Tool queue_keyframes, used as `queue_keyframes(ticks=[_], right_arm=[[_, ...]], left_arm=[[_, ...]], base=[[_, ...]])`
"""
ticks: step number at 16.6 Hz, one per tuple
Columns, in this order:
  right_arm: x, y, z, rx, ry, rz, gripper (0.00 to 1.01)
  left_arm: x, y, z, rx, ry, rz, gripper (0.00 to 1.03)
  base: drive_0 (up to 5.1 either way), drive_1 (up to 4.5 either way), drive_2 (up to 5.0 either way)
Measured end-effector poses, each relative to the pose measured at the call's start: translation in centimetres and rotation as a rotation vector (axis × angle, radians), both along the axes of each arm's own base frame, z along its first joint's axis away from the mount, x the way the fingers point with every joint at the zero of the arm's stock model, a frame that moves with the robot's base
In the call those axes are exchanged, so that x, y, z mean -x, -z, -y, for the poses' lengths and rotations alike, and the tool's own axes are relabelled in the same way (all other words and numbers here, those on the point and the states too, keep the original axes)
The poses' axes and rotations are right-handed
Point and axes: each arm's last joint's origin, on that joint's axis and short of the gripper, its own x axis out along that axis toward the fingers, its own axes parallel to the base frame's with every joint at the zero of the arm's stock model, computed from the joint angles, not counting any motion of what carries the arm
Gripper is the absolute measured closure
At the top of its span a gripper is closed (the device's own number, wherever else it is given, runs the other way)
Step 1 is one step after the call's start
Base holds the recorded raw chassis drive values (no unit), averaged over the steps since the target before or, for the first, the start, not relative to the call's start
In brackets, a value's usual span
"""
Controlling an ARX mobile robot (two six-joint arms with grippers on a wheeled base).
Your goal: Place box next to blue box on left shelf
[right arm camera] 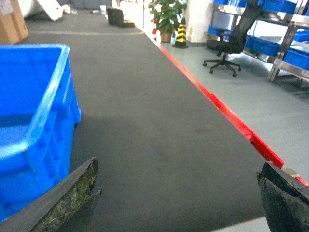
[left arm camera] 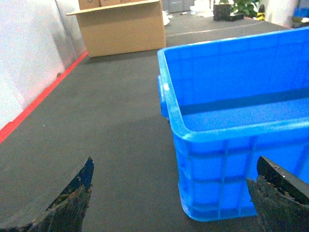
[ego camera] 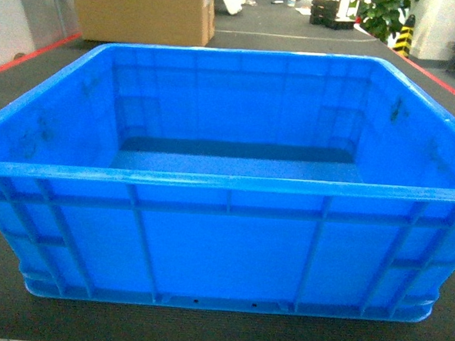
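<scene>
The box (ego camera: pixel 223 240) is a large bright-blue ribbed crate, empty, standing on a dark grey surface (ego camera: pixel 3 296) and filling the head view. In the left wrist view my left gripper (left arm camera: pixel 175 166) is open just in front of the box's (left arm camera: pixel 231 96) near left corner, with its right finger (left arm camera: pixel 277 193) overlapping the box's near wall. Beside the box's (right arm camera: pixel 29 121) right wall, my right gripper (right arm camera: pixel 179 165) is open over bare surface and holds nothing. Neither gripper shows in the head view. The left shelf and its blue box are out of view.
A big cardboard box (left arm camera: pixel 123 29) stands at the far left of the surface. Red strips (right arm camera: pixel 231 121) edge the surface on both sides. Beyond the right edge are grey floor, an office chair (right arm camera: pixel 231 38), a plant (right arm camera: pixel 166 14) and a metal rack with blue bins (right arm camera: pixel 294 53).
</scene>
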Motion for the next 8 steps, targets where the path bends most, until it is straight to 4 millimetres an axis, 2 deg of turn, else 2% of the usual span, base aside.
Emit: queue_keyframes(ticks=[2, 4, 6, 8], right_arm=[[-2.3, -2.9, -0.1, -0.005, -0.065, 0.069, 0.03], [-6.4, -5.4, -0.1, -0.012, -0.145, 0.064, 0.03], [-11.2, -6.2, -0.6, -0.070, -0.246, -0.047, 0.03], [-15.6, -5.8, -1.0, -0.130, -0.298, -0.163, 0.03]], left_arm=[[-2.4, -2.3, 0.2, 0.005, -0.027, 0.059, 0.05], [-7.2, -5.0, 1.2, 0.017, -0.042, 0.097, 0.05], [-12.4, -5.2, 1.9, 0.016, -0.090, -0.003, 0.05], [-16.4, -4.4, 2.6, 0.006, -0.131, -0.085, 0.05]], base=[[0.0, 0.00, 0.0], [0.0, 0.00, 0.0], [0.0, 0.00, 0.0], [0.0, 0.00, 0.0]])
